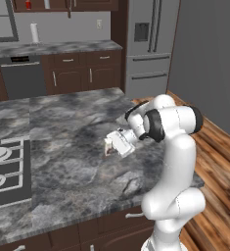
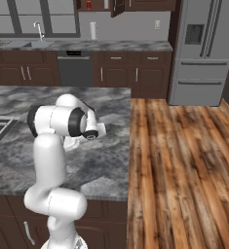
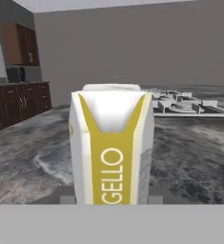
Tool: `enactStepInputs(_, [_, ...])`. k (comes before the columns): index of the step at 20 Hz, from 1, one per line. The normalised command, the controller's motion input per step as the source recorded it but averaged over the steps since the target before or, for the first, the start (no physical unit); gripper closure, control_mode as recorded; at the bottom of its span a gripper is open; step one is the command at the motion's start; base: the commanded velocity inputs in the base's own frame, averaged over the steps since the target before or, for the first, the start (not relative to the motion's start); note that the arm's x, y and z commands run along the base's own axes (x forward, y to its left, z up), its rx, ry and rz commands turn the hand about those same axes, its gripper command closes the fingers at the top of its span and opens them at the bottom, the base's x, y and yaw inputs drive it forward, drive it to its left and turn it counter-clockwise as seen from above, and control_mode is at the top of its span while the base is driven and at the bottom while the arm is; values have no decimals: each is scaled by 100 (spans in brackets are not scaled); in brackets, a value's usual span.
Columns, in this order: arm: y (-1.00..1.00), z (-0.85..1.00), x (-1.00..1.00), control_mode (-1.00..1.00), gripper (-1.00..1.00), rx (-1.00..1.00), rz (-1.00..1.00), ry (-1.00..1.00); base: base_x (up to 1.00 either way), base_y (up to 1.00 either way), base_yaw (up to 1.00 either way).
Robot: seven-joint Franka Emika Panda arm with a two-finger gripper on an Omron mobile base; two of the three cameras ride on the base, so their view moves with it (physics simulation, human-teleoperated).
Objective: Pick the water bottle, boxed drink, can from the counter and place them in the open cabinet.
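- You are on the boxed drink (image 3: 112, 147) step: the end effector (image 1: 108, 147) has its jaws closed on the carton, which stands upright between them in the hand view, white with a yellow stripe and lettering.
- From the left base view, the carton sits low over the bench (image 1: 72, 147), near the middle of the island; whether its base is touching the stone or just off it, you cannot tell.
- The can (image 2: 88, 5) and the water bottle (image 2: 106, 4) look to be standing already in the cabinet (image 2: 118, 6), high on the far wall, so this carton seems the last of the three.
- Your next move calls for a straight lift clear of the stone, then a long carry across the room; the base will likely have to drive, since the cabinet is well apart from the island.
- Keep the carton upright on the way; its sides look smooth and it may slip.
- The bench is grey marbled stone with a gas cooktop (image 1: 4, 169) at its left.
- Beyond it stand a dishwasher (image 2: 75, 68), a steel fridge (image 2: 196, 48) and a paper towel roll (image 2: 93, 30); wood floor (image 2: 184, 170) lies to the right.
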Motion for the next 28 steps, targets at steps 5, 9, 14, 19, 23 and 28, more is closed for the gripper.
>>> enactStepInputs(5, [-41,88,-65,-100,100,0,-34,15,0,0,0])
enactStepInputs(9, [-26,89,-3,-100,100,-9,-26,27,0,0,0])
enactStepInputs(14, [-7,68,23,-100,100,-27,-10,41,0,0,0])
enactStepInputs(19, [-1,42,21,-100,100,-28,-11,48,0,0,0])
enactStepInputs(23, [-18,50,-55,-100,100,-13,-28,27,0,0,0])
enactStepInputs(28, [-42,30,-81,-100,100,-5,-46,16,0,0,0])
